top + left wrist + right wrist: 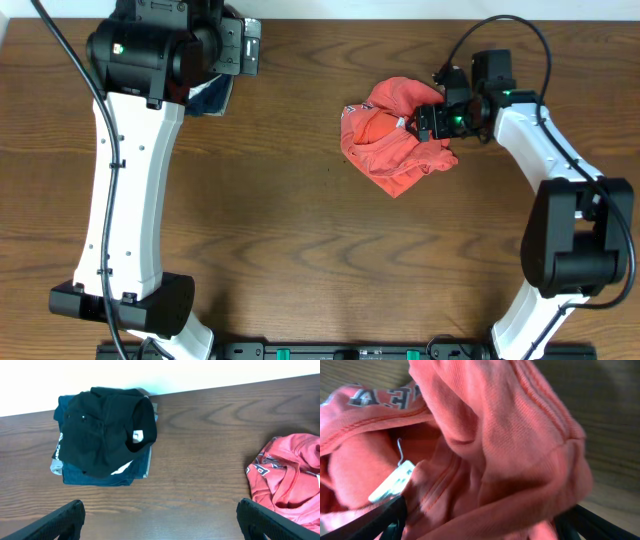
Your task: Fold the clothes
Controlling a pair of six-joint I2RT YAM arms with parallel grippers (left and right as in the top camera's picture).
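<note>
The red-orange T-shirt lies crumpled in a heap on the table, right of centre. White lettering and the white neck label show in the right wrist view. My right gripper is down on the heap's right side; its fingers are spread wide with bunched shirt fabric between them. My left gripper is open and empty at the far left, held above the table. The shirt's edge also shows in the left wrist view.
A stack of folded garments, black on top of navy and light grey-blue, sits at the back left by the table's far edge; it is partly under the left arm in the overhead view. Bare wood table lies in front.
</note>
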